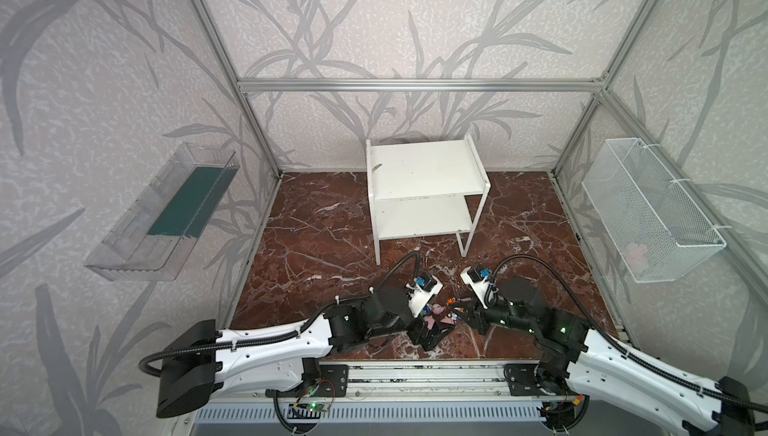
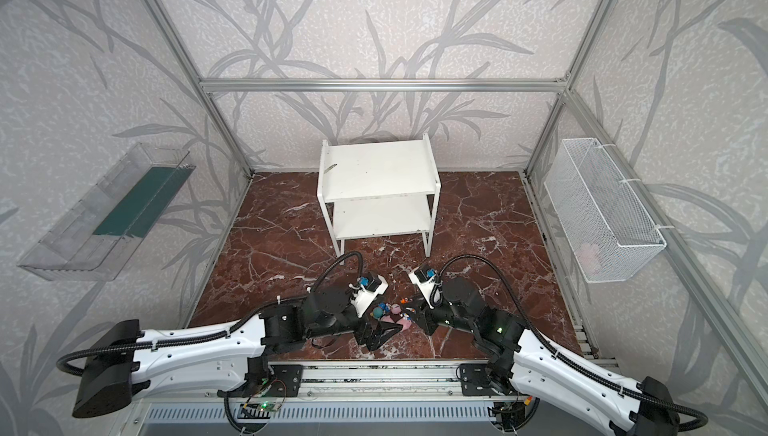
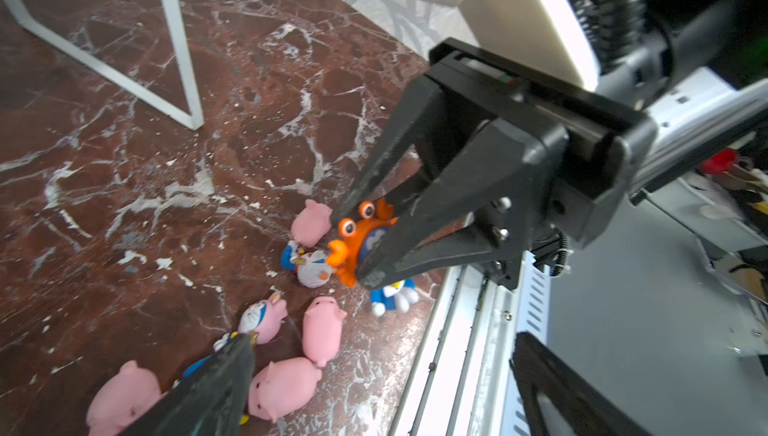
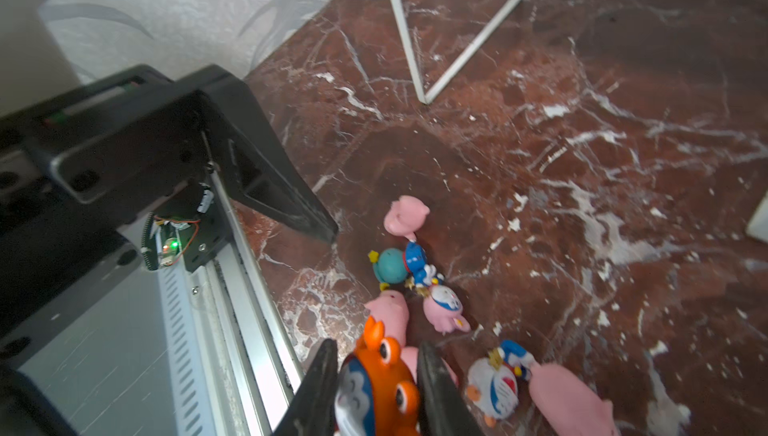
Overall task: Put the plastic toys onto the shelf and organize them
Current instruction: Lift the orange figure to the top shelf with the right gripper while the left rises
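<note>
The right gripper is clamped on the orange-capped figurine; the left gripper is spread wide.
In both top views the shelf stands at the worktop's back edge, and the plastic toys huddle near its front edge. Left wrist view: pink pigs lie just beside the gripped figurine. Right wrist view: the teal-capped figurine lies beyond it.

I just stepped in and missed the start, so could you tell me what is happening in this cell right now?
The right end effector is shut on the orange crab-hat figurine near the front of the marble surface. The left end effector is wide open, holding nothing, beside the loose pile of pink pigs and other figurines lying there. The white two-tier shelf at the back holds no toys yet.
</note>
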Motion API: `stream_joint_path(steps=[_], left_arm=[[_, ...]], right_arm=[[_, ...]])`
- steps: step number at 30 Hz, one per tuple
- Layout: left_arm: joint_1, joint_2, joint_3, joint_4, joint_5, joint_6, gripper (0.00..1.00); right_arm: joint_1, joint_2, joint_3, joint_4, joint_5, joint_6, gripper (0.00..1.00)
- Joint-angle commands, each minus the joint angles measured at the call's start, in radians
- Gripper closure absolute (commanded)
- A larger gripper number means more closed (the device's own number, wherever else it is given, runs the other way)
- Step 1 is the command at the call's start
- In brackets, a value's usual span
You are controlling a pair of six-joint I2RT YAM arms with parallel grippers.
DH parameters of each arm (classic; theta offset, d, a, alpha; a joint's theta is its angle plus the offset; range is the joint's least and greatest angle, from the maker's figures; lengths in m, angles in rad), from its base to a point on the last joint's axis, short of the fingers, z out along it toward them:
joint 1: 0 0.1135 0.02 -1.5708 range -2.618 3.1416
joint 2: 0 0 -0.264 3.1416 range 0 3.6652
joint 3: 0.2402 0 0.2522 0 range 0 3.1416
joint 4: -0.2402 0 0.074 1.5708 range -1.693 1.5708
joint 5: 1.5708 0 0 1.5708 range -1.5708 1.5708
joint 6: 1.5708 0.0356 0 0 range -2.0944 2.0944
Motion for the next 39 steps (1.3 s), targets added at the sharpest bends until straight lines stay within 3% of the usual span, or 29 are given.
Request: stream_joint_path(steps=[1, 6, 12, 16, 20, 25, 31, 39], left_arm=[[-0.003, -0.045, -0.017, 0.023, 0.068, 0.010, 0.03], [-0.004, -0.145, 0.006, -0.114, -0.020, 0.032, 0.02], [-0.003, -0.320, 0.057, -0.340, -0.297, 0.051, 0.01], [-0.003, -0.400, 0.122, -0.469, -0.407, 0.093, 0.01], [-0.003, -0.428, 0.211, -0.611, -0.598, 0.104, 0.01], [-0.003, -0.427, 0.298, -0.699, -0.758, 0.146, 0.01], [-0.002, -0.431, 0.364, -0.705, -0.845, 0.275, 0.01], [0.000, -0.496, 0.360, -0.682, -0.845, 0.359, 0.01]], right_arm=[[-0.009, 0.006, 0.056, 0.128, -0.118, -0.088, 0.75], [-0.016, 0.054, 0.178, 0.127, -0.188, -0.163, 0.75], [-0.026, 0.202, 0.432, 0.038, -0.252, -0.313, 0.76], [-0.050, 0.321, 0.602, 0.014, -0.283, -0.400, 0.76], [-0.089, 0.446, 0.783, -0.022, -0.322, -0.487, 0.76], [-0.176, 0.602, 0.964, 0.005, -0.403, -0.512, 0.76], [-0.218, 0.764, 1.094, 0.053, -0.421, -0.565, 0.77], [-0.233, 0.924, 1.212, 0.101, -0.386, -0.650, 0.77]])
